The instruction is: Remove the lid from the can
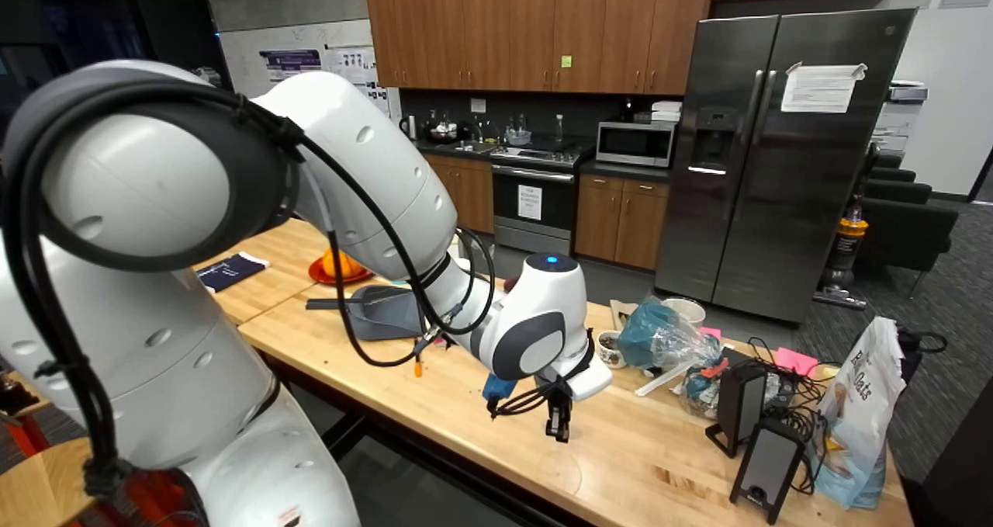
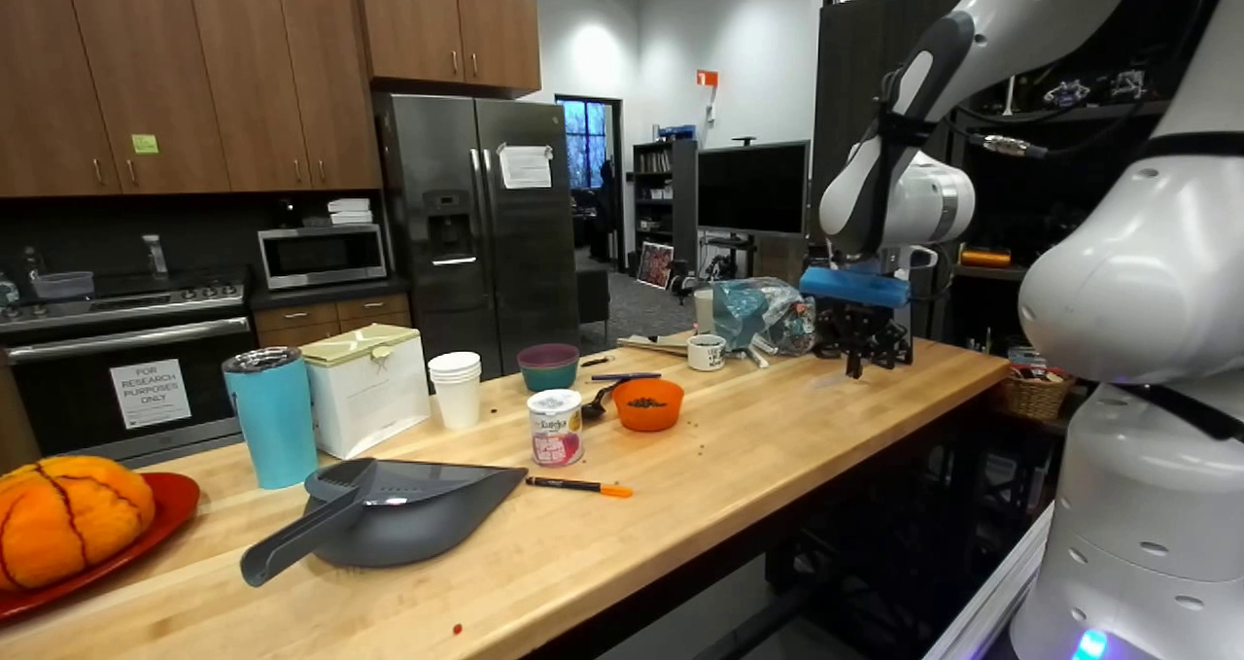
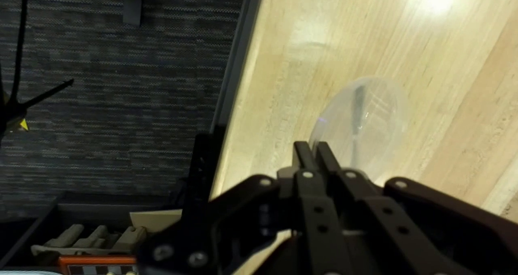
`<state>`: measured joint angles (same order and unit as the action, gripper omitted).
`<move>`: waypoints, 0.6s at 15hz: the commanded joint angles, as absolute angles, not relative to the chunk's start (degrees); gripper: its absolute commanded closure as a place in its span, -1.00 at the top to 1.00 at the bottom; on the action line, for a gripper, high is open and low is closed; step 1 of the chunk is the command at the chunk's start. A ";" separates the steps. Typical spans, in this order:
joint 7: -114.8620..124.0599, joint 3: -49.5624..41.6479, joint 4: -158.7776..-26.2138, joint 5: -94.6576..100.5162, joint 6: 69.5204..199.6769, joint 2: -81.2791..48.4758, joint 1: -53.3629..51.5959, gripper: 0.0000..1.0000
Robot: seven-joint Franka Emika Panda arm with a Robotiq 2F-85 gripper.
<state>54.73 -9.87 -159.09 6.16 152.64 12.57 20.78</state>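
Note:
The can (image 2: 556,429) is white and pink with a pale round top. It stands upright on the wooden table (image 2: 739,446) between the dustpan and the orange bowl. A clear, round plastic lid (image 3: 376,117) shows in the wrist view, with its rim between my fingertips. It also shows as a faint disc just under the fingertips in an exterior view (image 1: 558,473). My gripper (image 3: 313,147) is shut on this lid, away from the can near the table's edge. The gripper also shows low over the table in both exterior views (image 1: 557,430) (image 2: 855,364).
A grey dustpan (image 2: 418,519), an orange marker (image 2: 583,486), an orange bowl (image 2: 648,404), paper cups (image 2: 455,393) and a blue tumbler (image 2: 272,422) surround the can. Speakers (image 1: 768,465), cables and a plastic bag (image 1: 667,337) lie beyond the gripper.

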 commanded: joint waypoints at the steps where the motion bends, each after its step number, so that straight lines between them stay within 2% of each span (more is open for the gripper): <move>1: 52.70 -10.77 -157.39 5.64 155.98 10.01 21.94 -0.97; 9: 43.10 -11.86 -149.64 -0.76 161.10 0.56 18.73 -0.97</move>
